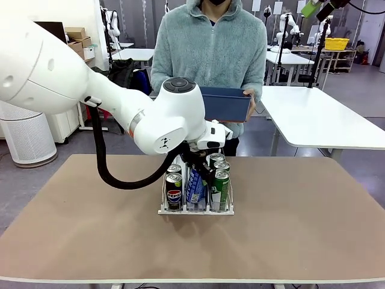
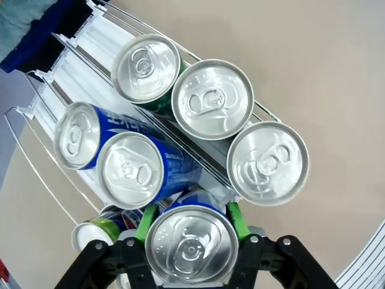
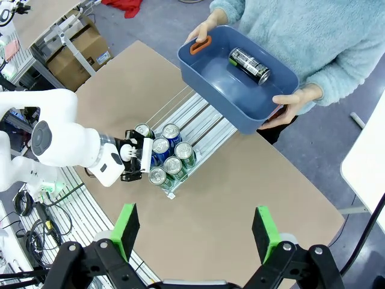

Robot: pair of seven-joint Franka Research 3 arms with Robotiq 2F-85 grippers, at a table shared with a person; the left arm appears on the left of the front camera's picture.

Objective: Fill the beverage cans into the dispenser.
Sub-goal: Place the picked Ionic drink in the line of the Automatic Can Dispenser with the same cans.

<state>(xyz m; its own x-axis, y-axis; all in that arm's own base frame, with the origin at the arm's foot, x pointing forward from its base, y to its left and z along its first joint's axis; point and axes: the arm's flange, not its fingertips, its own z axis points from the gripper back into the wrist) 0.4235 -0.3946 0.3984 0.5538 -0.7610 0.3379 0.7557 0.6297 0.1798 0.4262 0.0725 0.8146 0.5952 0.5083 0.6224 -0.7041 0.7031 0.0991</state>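
Left wrist view: the left fingers [image 2: 146, 221] pinch a blue can [image 2: 191, 248] at the near end of the dispenser's [image 2: 84, 57] middle lane, with two more blue cans [image 2: 131, 170] behind it. Three green cans [image 2: 212, 99] fill the right lane, and a black Pepsi can [image 1: 174, 194] fronts the left. The right fingers [image 3: 126, 232] hang spread above the counter [image 3: 240, 180]. A person's hands [image 3: 292, 99] hold a dark blue bin [image 3: 219, 96] with one black can [image 3: 249, 65] lying inside.
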